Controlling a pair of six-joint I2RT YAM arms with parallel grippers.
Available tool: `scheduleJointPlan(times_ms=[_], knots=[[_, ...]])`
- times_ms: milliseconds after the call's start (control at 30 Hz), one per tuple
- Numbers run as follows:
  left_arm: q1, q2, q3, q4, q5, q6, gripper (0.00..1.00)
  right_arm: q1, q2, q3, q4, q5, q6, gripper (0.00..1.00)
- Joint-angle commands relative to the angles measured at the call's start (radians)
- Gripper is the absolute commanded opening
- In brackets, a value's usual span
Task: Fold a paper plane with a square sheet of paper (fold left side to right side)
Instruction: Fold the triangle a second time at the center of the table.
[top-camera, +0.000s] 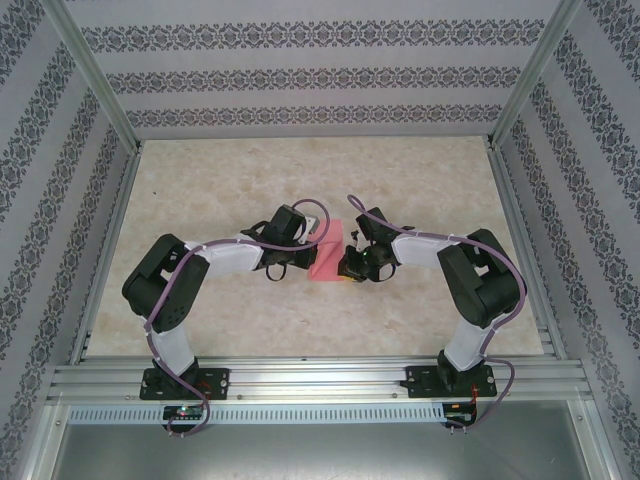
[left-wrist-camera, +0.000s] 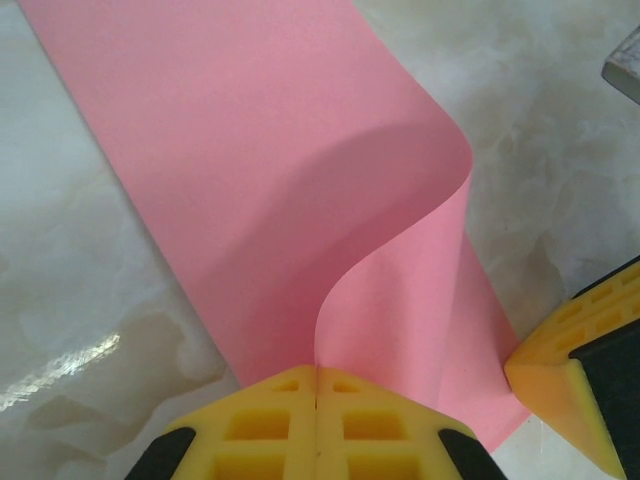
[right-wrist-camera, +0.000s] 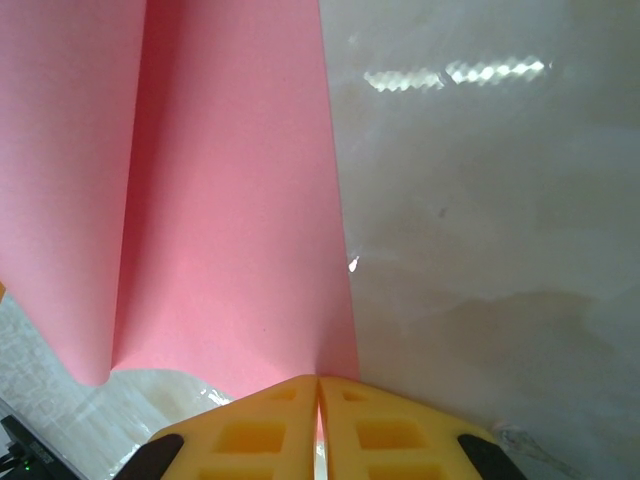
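Top external: mounted high behind the arm bases (top-camera: 180, 383), facing down and forward; distant, whole surface (top-camera: 300, 170) in frame.
Left wrist: sits just behind left end effector (left-wrist-camera: 317, 405), looks forward along it, very close.
Right wrist: same, on right end effector (right-wrist-camera: 318, 415).
All three views share the square sheet of paper (top-camera: 326, 264) at mid-surface.

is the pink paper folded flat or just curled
Curled, not creased: the square sheet of paper bows in a loose curve, pinched by left gripper and right gripper.

Glossy cream marble-look worktop (top-camera: 300, 170) spreads all round the left gripper (top-camera: 303, 266) and right gripper (top-camera: 352, 274). Damask-stripe wallpaper walls (top-camera: 300, 75) stand well beyond them, with an aluminium rail (top-camera: 320, 375) behind them.
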Motion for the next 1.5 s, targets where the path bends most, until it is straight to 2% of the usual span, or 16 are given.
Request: scheduleJointPlan(times_ms=[0,267,433,700,1467], knots=[[0.015,0.008,0.028,-0.042,0.033,0.039,0.0,0.011,0.033,0.003,-0.04,0.053,-0.021,0.12],[0.019,0.022,0.116,-0.206,0.155,0.121,0.02,0.013,0.031,0.006,-0.042,0.052,-0.029,0.12],[0.029,0.063,0.191,-0.32,0.142,0.146,0.02,0.015,0.031,0.006,-0.043,0.053,-0.028,0.12],[0.042,0.107,0.254,-0.405,0.117,0.143,0.02,0.018,0.036,0.01,-0.051,0.058,-0.036,0.12],[0.064,0.188,0.361,-0.478,0.086,0.19,0.03,0.021,0.032,0.03,-0.08,0.072,-0.051,0.13]])
